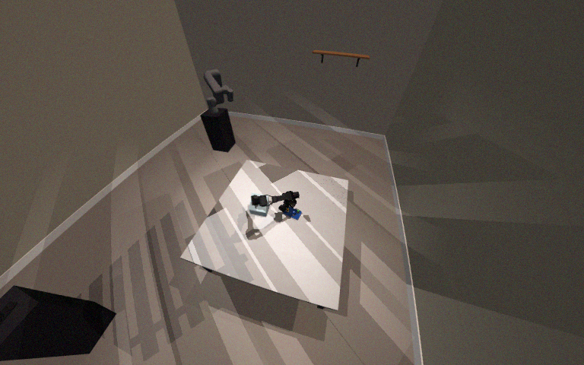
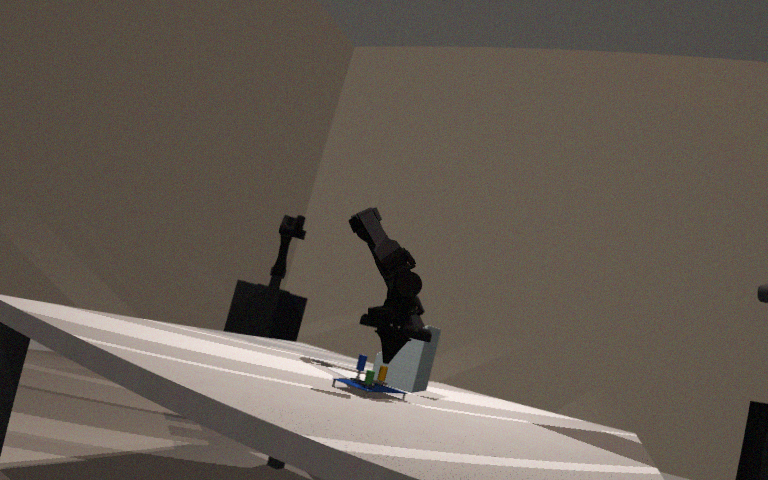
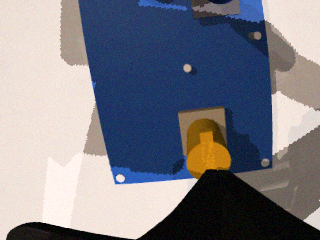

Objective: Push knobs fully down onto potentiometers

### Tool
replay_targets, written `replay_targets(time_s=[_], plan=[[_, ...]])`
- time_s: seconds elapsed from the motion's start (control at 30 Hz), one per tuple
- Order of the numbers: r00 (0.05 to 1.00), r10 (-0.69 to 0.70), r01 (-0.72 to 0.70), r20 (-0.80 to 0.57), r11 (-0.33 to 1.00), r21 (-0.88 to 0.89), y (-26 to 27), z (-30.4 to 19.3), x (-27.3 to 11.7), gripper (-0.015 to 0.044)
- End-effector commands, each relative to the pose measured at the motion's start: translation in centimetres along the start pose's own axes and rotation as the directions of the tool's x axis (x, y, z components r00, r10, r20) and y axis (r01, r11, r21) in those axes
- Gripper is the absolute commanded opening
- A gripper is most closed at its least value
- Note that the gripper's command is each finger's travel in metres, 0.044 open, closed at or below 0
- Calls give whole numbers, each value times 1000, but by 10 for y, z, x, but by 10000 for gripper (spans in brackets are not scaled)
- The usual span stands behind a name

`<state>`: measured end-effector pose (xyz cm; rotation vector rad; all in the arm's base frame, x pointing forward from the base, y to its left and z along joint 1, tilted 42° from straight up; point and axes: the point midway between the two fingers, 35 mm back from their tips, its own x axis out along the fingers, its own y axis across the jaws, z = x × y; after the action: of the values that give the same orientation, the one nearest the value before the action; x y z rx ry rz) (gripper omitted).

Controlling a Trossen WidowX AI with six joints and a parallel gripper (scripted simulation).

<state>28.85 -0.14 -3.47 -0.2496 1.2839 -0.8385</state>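
Observation:
The blue circuit board [image 3: 150, 90] [image 2: 362, 386] [image 1: 296, 214] stands on short legs on the white table [image 2: 226, 367] [image 1: 293, 258]. An orange knob [image 3: 207, 152] [image 2: 382, 373] sits on its grey potentiometer [image 3: 186, 120] near the board's close edge. A blue knob [image 2: 361, 362] stands taller at the far end; the wrist view shows its grey base [image 3: 215, 11] and only a sliver of the knob. A green knob [image 2: 369, 377] stands between them. My gripper [image 3: 215, 180] [image 2: 387, 357] [image 1: 286, 208] is shut with nothing between the fingers. Its tip points down right over the orange knob's top; I cannot tell whether it touches.
The arm's light grey base block [image 2: 416, 362] [image 1: 258, 209] stands right behind the board. A second dark arm on a black pedestal [image 1: 218, 128] [image 2: 265, 310] stands on the floor beyond the table. A black box [image 1: 42, 322] lies on the floor.

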Motion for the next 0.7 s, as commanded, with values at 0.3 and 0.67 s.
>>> replay_targets(time_s=[0.3, 0.67], plan=[[1000, 4, -4, 2, 1000, -4, 1, 0, -2, 184], [999, 43, -36, 17, 947, -318, 9, 20, -20, 0]])
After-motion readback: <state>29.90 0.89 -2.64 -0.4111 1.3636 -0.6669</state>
